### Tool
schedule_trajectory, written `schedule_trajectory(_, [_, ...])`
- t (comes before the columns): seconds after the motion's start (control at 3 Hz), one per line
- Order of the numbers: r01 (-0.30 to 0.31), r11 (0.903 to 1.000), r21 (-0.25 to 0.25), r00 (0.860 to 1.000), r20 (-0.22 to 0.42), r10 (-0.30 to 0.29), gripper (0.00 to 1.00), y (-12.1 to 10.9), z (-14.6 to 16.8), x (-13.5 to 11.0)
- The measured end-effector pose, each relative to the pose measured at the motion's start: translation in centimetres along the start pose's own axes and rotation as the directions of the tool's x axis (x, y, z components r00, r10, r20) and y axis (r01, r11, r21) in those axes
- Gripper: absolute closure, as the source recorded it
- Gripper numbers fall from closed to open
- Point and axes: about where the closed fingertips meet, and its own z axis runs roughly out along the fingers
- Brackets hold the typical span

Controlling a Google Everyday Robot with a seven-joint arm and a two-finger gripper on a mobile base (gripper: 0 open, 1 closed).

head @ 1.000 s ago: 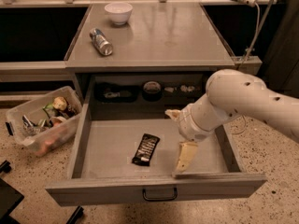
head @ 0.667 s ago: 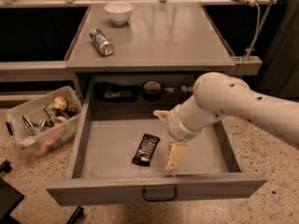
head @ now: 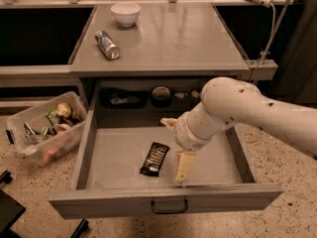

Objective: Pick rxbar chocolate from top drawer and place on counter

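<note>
Drawer (head: 218,163) already open, lower centre of frame. Bar (head: 154,158) flat on its floor, not yet grasped. Tool (head: 173,148) inside drawer just right of bar, fingers spread, gripping nothing. By the look of it, early stage: grasping, lifting and placing on worktop (head: 188,38), upper centre, near can (head: 107,44) and bowl (head: 125,13), all left to do.
</note>
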Motion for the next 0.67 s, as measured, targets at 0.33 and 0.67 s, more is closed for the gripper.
schedule_trajectory(0.33, [-0.003, 0.9995, 0.031, 1.0, -0.03, 0.004, 0.0, -1.8, 1.7, 0.5])
schedule_trajectory(0.67, [0.018, 0.9974, 0.07, 0.999, -0.035, -0.016, 0.0, -4.9, 3.5, 0.6])
